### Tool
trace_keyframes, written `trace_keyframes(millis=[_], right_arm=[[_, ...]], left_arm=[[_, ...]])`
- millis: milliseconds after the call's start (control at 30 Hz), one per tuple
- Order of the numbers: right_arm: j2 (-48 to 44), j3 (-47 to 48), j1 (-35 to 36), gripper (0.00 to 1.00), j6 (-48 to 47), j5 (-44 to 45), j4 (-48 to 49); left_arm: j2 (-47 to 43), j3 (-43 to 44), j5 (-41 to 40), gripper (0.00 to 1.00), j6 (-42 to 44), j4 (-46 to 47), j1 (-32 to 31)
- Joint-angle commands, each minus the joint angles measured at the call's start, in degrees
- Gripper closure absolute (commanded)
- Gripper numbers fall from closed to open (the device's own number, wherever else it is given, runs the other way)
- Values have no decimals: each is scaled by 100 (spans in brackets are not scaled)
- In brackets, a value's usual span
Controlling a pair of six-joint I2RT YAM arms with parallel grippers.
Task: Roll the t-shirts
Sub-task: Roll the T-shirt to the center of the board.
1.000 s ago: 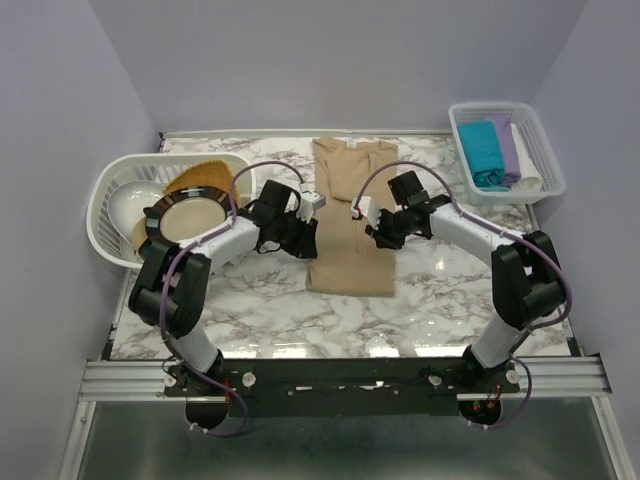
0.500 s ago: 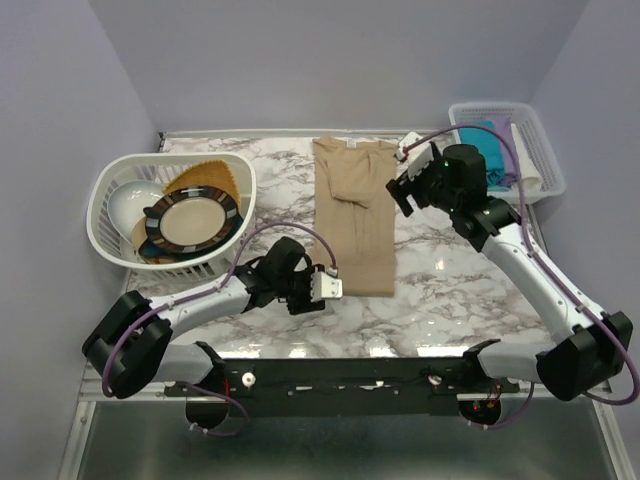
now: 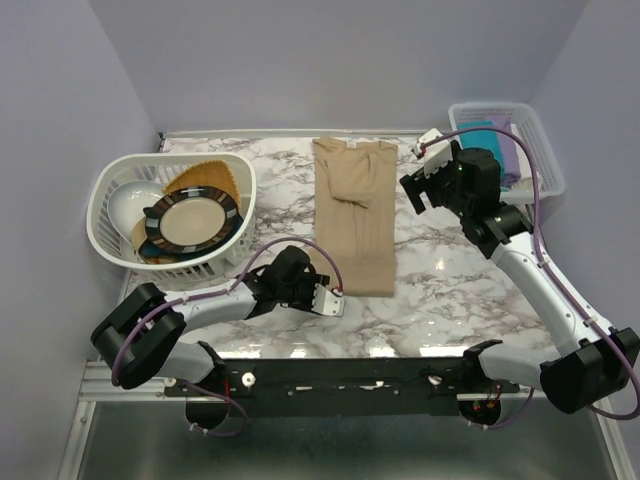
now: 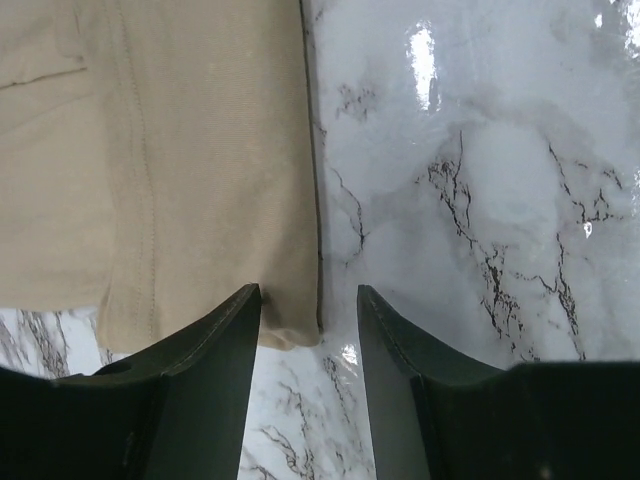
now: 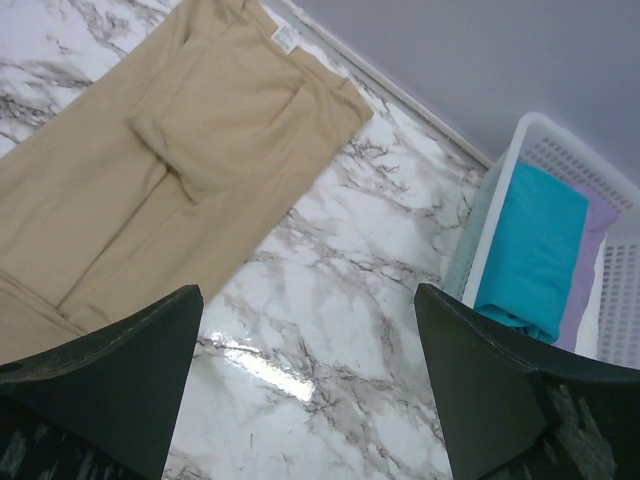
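The beige t-shirt (image 3: 352, 215) lies on the table (image 3: 450, 270) at the centre of the overhead view. It is folded into a long narrow strip, with the collar toward the top of the frame and the hem toward the bottom. This shape probably serves to give a short edge from which a roll can start.

The left gripper (image 4: 308, 295) sits low at the bottom left corner of the strip. Its fingers are spread, with the hem corner between them, and contact with the cloth cannot be confirmed. The right gripper (image 5: 307, 290) hangs beside the collar end with its fingers wide apart and nothing between them.

A teal t-shirt (image 5: 530, 250) and a lilac t-shirt (image 5: 585, 260) wait in the basket (image 3: 540, 150) at upper right.
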Motion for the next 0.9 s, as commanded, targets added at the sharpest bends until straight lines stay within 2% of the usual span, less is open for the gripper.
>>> trace_keyframes(millis=[0,100,200,233,300,333,400,533,600,733,867], right_arm=[[-149,-308,-3,5,-64,4,-98],[-175,-519,-30,5,-213,65,7],[-219,-607,-170,6,-179,-22,-54],[-219,-625,-214,6,-118,-66,-106],[-202,-686,-293,7,-117,-241,-352],[-202,-721,-293,7,-413,-408,-501],[-307,-914,-293,7,-783,-1055,-748],[-1095,-2194,-276,6,-1968,-2270,-687],[-1369,-2618,-136,5,-2278,-2692,-556],[-1766,-3349,408,3,-2726,-2914,-415],[-1810,-3543,954,2,-2596,-3002,-371]], left_arm=[[302,201,-185,49,573,-186,-94],[522,438,-168,56,714,-547,-120],[750,684,-194,74,715,-890,-129],[855,833,-203,87,627,-1065,-138],[918,957,-177,97,496,-1241,-129],[892,1044,-141,100,390,-1329,-138],[839,1185,34,100,215,-1505,-111],[900,1835,771,100,-593,-2251,55],[927,2099,930,100,-1103,-2340,117],[962,2258,1142,100,-1763,-2306,240],[945,2285,1256,100,-2299,-2183,389]])
